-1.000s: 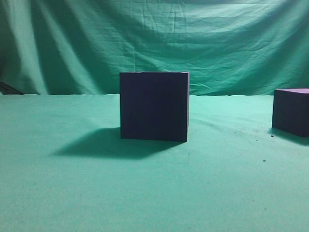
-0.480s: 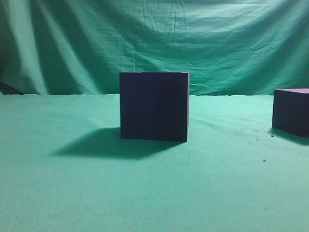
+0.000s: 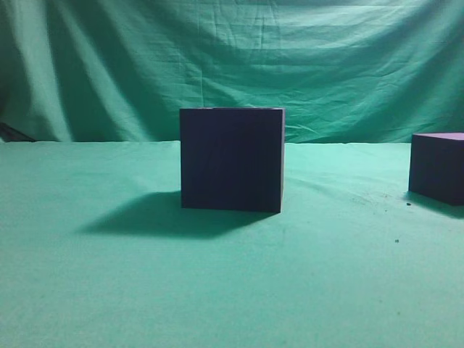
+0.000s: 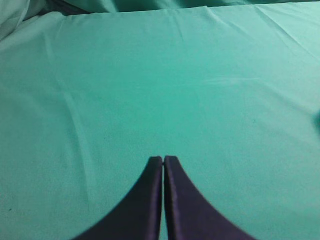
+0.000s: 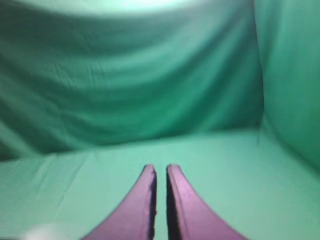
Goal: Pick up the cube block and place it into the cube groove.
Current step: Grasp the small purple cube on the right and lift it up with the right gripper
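Note:
The cube groove (image 3: 230,159), a large dark navy-purple box, stands in the middle of the green table in the exterior view. The cube block (image 3: 437,168), a smaller dark purple cube, sits at the far right, cut off by the frame edge. Neither gripper shows in the exterior view. In the left wrist view my left gripper (image 4: 163,159) is shut and empty over bare green cloth. In the right wrist view my right gripper (image 5: 160,167) is shut with only a thin slit between the fingers, empty, facing the green backdrop. Neither wrist view shows a cube.
A green cloth (image 3: 217,290) covers the table, and a wrinkled green backdrop (image 3: 232,58) hangs behind it. The cube groove casts a shadow to its left. A few dark specks (image 3: 396,241) lie on the cloth near the cube block.

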